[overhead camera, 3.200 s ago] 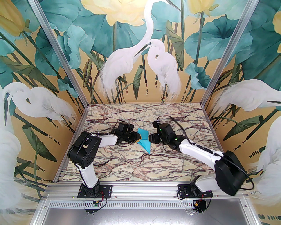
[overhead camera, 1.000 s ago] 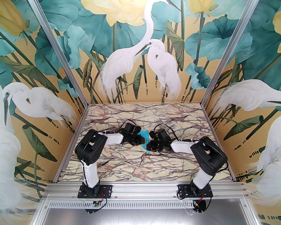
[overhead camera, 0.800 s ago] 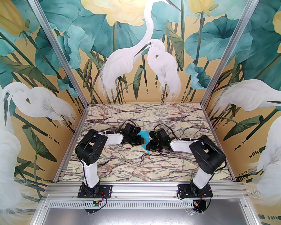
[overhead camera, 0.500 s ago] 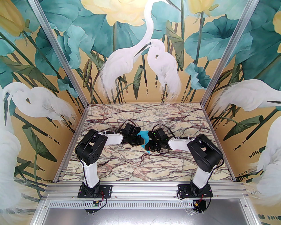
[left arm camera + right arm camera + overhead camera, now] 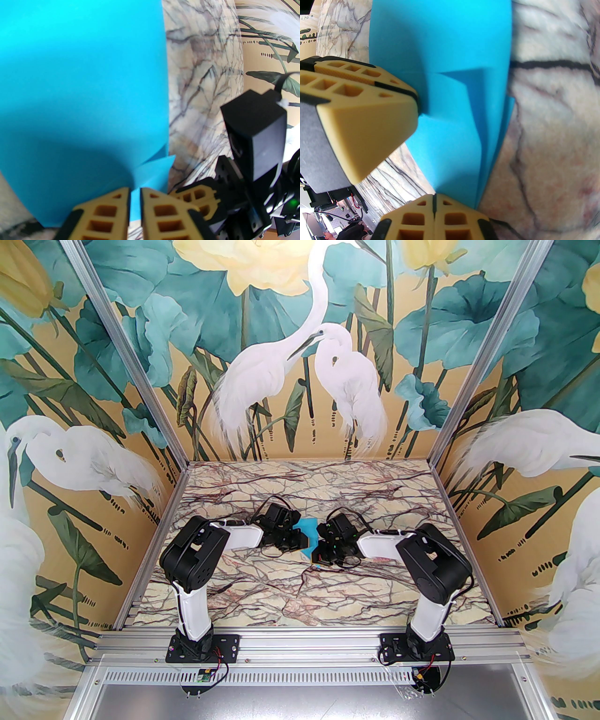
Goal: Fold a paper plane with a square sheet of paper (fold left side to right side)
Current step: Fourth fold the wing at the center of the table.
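Painted white herons [image 5: 262,376] and teal leaves [image 5: 140,268] cover the walls [image 5: 70,427] around a marble-patterned desk [image 5: 281,587]. Our left tool [image 5: 135,190] has its two yellow fingers [image 5: 152,195] almost together, with only a narrow gap. The blue sheet of paper [image 5: 82,82] shows through this gap, and the tool presses it down on the desk. Our right tool [image 5: 434,198] is fully closed, finger against finger. Its tips touch the lower point of the sheet, but we cannot tell if any paper is caught between them.

In the right wrist view we see the sheet in several layers. One triangular flap lies over the others, and there is a sharp crease on the side toward the bare desk. The sheet is between the two tools, which face each other closely.

From above, the sheet is near the middle of the desk, a little toward the far side. Both arms [image 5: 234,535] bend inward to it from their bases at the near edge.
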Tool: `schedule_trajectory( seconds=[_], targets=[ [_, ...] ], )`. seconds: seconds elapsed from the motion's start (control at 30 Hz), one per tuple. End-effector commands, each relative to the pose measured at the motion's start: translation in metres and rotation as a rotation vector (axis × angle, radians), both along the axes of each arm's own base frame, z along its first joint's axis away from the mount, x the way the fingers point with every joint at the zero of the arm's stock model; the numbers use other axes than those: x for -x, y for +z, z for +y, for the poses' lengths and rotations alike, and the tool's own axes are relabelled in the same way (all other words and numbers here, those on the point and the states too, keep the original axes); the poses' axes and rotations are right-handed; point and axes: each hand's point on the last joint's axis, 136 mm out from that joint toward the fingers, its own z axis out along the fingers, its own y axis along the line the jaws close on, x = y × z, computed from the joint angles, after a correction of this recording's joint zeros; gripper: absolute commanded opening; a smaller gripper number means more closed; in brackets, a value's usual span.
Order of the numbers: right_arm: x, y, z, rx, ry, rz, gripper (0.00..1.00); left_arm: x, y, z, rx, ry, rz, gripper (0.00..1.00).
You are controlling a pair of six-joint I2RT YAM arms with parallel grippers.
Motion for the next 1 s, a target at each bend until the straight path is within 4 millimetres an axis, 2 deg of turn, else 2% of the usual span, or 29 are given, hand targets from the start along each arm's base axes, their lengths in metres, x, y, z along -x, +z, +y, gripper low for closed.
schedule_trajectory(
  seconds=[0.0, 0.37, 0.63, 0.73, 0.83, 0.97],
  targets=[
    [0.031, -0.032, -0.025, 0.111, -0.016, 0.157, 0.01, 0.008, -0.031, 0.016, -0.098, 0.019, 0.037, 0.18],
    [0.065, -0.042, -0.049, 0.15, -0.031, 0.209, 0.01, 0.006, -0.038, 0.017, -0.112, 0.023, 0.045, 0.17],
    [0.075, -0.042, -0.059, 0.178, -0.029, 0.216, 0.01, 0.002, -0.031, 0.012, -0.094, 0.018, 0.035, 0.18],
    [0.068, -0.032, -0.058, 0.175, -0.033, 0.179, 0.01, -0.002, -0.023, 0.007, -0.072, 0.013, 0.027, 0.2],
    [0.056, -0.013, -0.055, 0.164, -0.023, 0.105, 0.02, -0.008, -0.007, -0.001, -0.032, 0.008, 0.011, 0.27],
    [0.028, 0.034, -0.046, 0.084, -0.02, -0.073, 0.16, -0.023, 0.029, -0.014, 0.044, 0.0, -0.029, 0.4]
  ],
)
